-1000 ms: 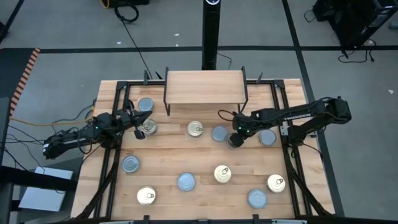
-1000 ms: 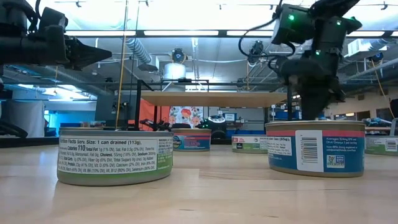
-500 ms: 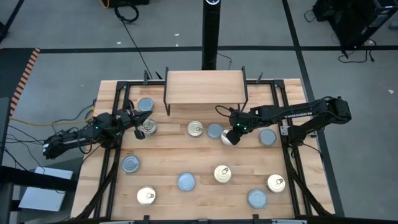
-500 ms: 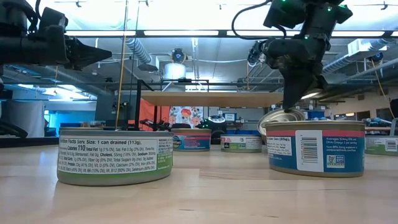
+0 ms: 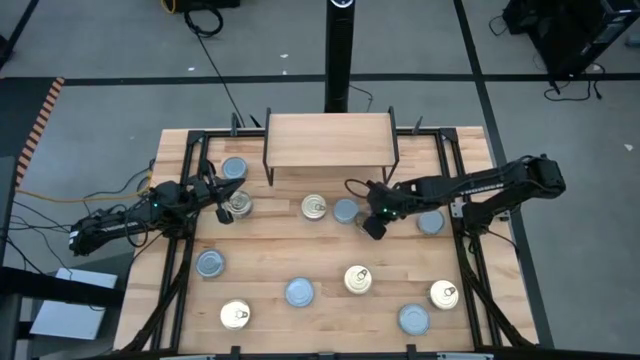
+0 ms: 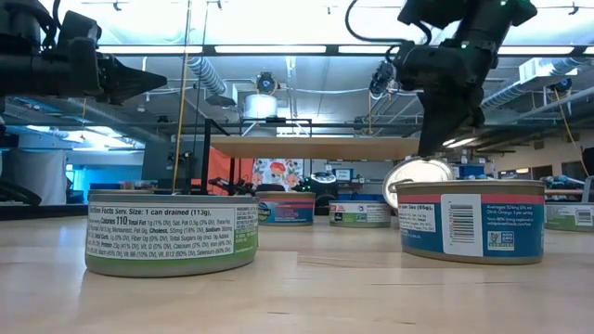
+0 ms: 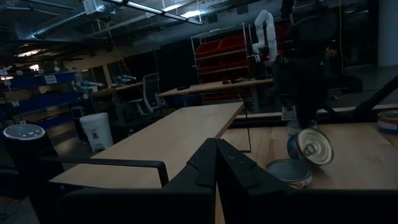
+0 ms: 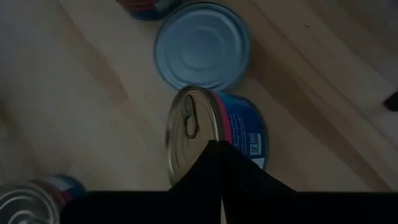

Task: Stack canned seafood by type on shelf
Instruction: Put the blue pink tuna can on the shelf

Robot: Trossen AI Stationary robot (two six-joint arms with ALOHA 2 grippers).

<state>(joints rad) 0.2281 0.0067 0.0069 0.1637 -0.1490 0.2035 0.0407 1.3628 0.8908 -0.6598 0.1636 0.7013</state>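
Right wrist view: the right gripper (image 8: 219, 163) is clamped on a blue tin (image 8: 214, 134) tipped on edge, above a blue-grey-topped tin (image 8: 202, 45) near the shelf (image 5: 329, 141). The left gripper (image 5: 222, 201), fingers closed and empty, hangs by a gold-topped tin (image 5: 237, 206).

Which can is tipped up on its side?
The gold-topped blue can held up in the right gripper, with its top facing sideways. It hangs beside a grey-topped can. Every other can sits flat on the table.
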